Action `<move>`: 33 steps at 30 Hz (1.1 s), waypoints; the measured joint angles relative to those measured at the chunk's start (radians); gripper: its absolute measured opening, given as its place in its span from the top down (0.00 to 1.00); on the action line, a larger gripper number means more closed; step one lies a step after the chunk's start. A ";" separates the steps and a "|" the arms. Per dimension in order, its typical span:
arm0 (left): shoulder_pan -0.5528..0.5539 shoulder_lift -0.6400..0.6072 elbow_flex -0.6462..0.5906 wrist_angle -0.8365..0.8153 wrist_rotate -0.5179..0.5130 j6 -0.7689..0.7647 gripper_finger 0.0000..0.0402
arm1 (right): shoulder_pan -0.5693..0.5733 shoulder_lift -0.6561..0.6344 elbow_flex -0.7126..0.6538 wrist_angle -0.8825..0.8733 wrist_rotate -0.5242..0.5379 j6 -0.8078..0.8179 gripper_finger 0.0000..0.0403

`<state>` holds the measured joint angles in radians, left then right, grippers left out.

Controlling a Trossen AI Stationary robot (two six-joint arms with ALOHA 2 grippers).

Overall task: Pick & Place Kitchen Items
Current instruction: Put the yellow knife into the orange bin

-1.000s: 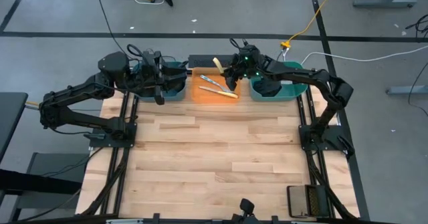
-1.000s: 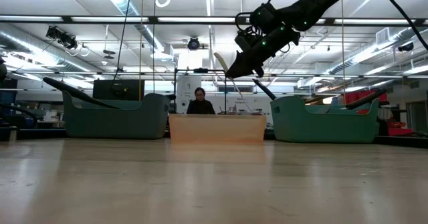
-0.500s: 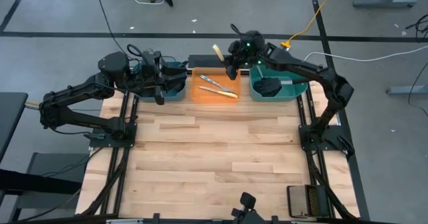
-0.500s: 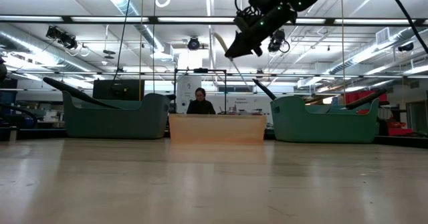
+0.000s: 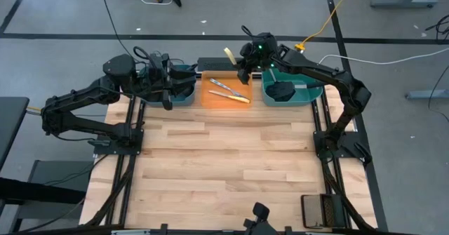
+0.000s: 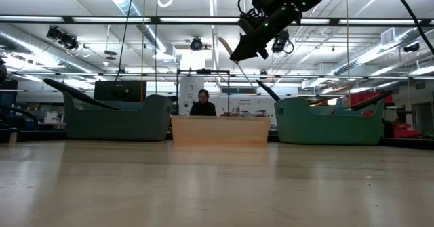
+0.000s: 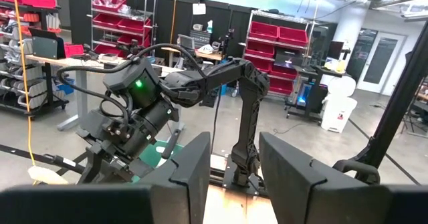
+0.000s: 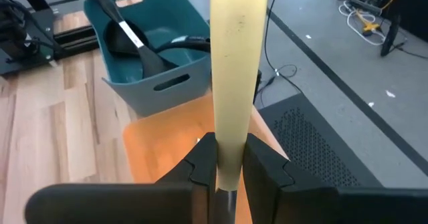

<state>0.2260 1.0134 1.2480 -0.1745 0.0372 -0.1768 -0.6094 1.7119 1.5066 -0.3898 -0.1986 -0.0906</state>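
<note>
Overhead, the right gripper [image 5: 240, 68] hangs high above the far edge of the orange bin [image 5: 226, 93], fingers [image 8: 200, 158] clamped on a yellow-handled knife [image 8: 238, 70]; its blade is hidden below them. Another knife and a silver utensil [image 5: 228, 90] lie in that bin, well clear. The left gripper [image 5: 168, 88] sits over the left teal bin [image 5: 184, 95], jaws narrowly parted, holding nothing. It hides most of that bin's contents. A spatula [image 5: 281, 90] lies in the right teal bin [image 5: 309, 97]. The near table [image 5: 224, 172] is open.
</note>
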 joint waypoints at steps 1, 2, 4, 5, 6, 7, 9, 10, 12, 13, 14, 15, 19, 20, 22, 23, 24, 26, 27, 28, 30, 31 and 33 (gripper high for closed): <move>0.000 0.000 0.000 0.000 0.000 0.000 0.67 | 0.000 0.000 0.000 -0.006 0.000 0.000 0.86; 0.000 0.000 0.000 0.000 0.000 0.000 0.67 | 0.000 0.001 0.000 -0.011 0.000 0.000 0.86; 0.000 0.000 0.000 0.000 0.000 0.000 0.67 | 0.000 0.012 0.000 -0.014 0.000 0.000 0.86; 0.000 0.000 0.000 0.000 0.000 0.000 0.67 | 0.000 0.019 0.000 -0.021 0.000 0.003 0.86; 0.000 0.000 0.000 0.000 0.000 0.000 0.67 | 0.000 0.029 0.000 -0.029 0.000 0.003 0.86; 0.000 0.000 0.000 0.000 0.000 0.000 0.67 | 0.000 0.041 0.000 -0.028 0.000 0.003 0.86; 0.000 0.000 0.000 0.000 0.000 -0.001 0.67 | 0.002 0.064 0.000 -0.024 -0.001 0.006 0.86; 0.000 0.000 0.000 0.000 0.000 -0.002 0.67 | 0.004 0.076 0.000 -0.025 0.000 0.006 0.86; 0.000 0.000 -0.001 0.000 0.000 -0.002 0.67 | 0.007 0.100 0.000 -0.023 -0.001 0.007 0.86; 0.000 0.000 -0.001 0.000 0.000 -0.002 0.67 | 0.009 0.111 0.000 -0.018 -0.001 0.007 0.86; 0.000 0.000 -0.001 0.000 0.000 -0.002 0.67 | 0.009 0.122 0.000 -0.015 -0.001 0.008 0.86; 0.000 0.000 -0.001 0.000 0.000 -0.002 0.67 | 0.009 0.133 0.000 -0.012 -0.001 0.008 0.86; 0.000 0.000 -0.001 0.000 -0.019 0.005 0.67 | 0.009 0.176 0.000 -0.004 -0.004 0.006 0.86; 0.000 0.000 -0.001 0.000 -0.020 0.005 0.67 | 0.009 0.185 0.000 -0.003 -0.004 0.006 0.86; 0.000 0.000 -0.001 0.000 -0.022 0.005 0.67 | 0.009 0.206 0.000 -0.002 -0.004 0.005 0.86; 0.000 0.000 -0.001 0.000 -0.022 0.005 0.67 | 0.009 0.216 0.000 -0.001 -0.006 0.006 0.86; 0.000 0.000 -0.001 0.000 -0.022 0.005 0.67 | 0.009 0.226 0.000 -0.002 -0.011 0.007 0.86; 0.000 0.000 -0.001 0.000 -0.022 0.005 0.67 | 0.009 0.243 0.000 0.001 -0.015 0.008 0.86; 0.000 0.000 -0.001 0.000 -0.022 0.003 0.67 | 0.009 0.252 0.000 0.004 -0.024 0.009 0.86; 0.000 0.000 -0.001 0.000 -0.022 0.002 0.67 | 0.009 0.260 0.000 0.005 -0.032 0.011 0.86; 0.000 0.000 -0.001 0.000 -0.023 0.002 0.67 | 0.010 0.276 0.000 0.004 -0.037 0.012 0.86; 0.000 0.000 -0.001 0.000 -0.023 0.002 0.67 | 0.011 0.284 0.000 0.005 -0.038 0.012 0.86; 0.000 0.000 -0.001 0.000 -0.023 0.002 0.67 | 0.014 0.295 -0.001 0.005 -0.038 0.011 0.86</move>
<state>0.2263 1.0134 1.2472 -0.1749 0.0147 -0.1749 -0.5956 2.0069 1.5059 -0.3843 -0.2363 -0.0792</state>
